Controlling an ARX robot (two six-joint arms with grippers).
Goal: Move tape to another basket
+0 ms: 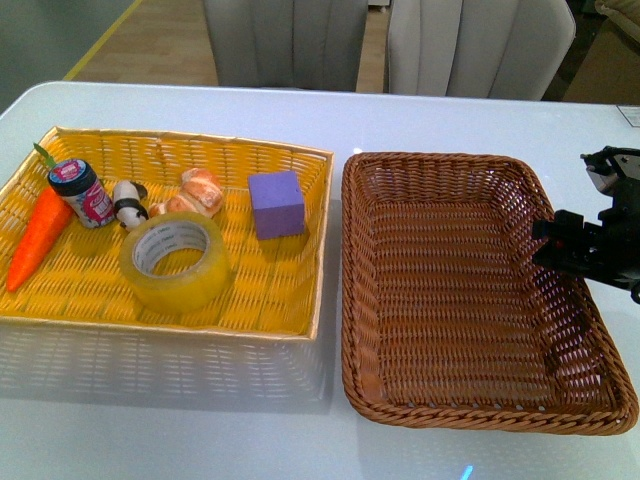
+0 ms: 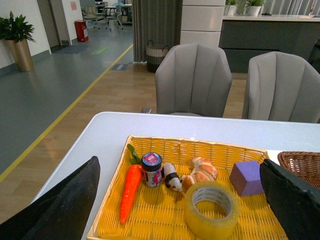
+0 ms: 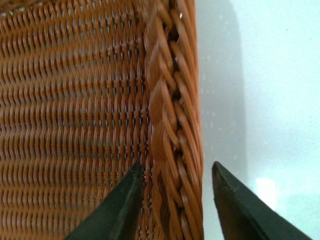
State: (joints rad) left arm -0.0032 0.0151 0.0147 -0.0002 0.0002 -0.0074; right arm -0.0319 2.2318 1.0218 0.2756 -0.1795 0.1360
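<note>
The tape (image 1: 182,288), a yellowish translucent roll, lies flat in the bright yellow basket (image 1: 318,250), near its front middle. In the left wrist view the tape (image 2: 207,226) sits low and ahead of my open left gripper (image 2: 179,164), well apart from it. The left gripper is out of the front view. The dark brown wicker basket (image 1: 440,158) stands to the right of the yellow one and holds nothing. My right gripper (image 1: 548,240) is open, its jaws astride the brown basket's right braided rim (image 3: 172,125), one finger inside and one outside (image 3: 176,167).
The yellow basket also holds a carrot (image 1: 38,238), a small jar (image 1: 82,192), a panda toy (image 1: 127,205), a bread roll (image 1: 198,192) and a purple block (image 1: 276,204). Two grey chairs (image 1: 480,45) stand behind the white table (image 1: 200,430).
</note>
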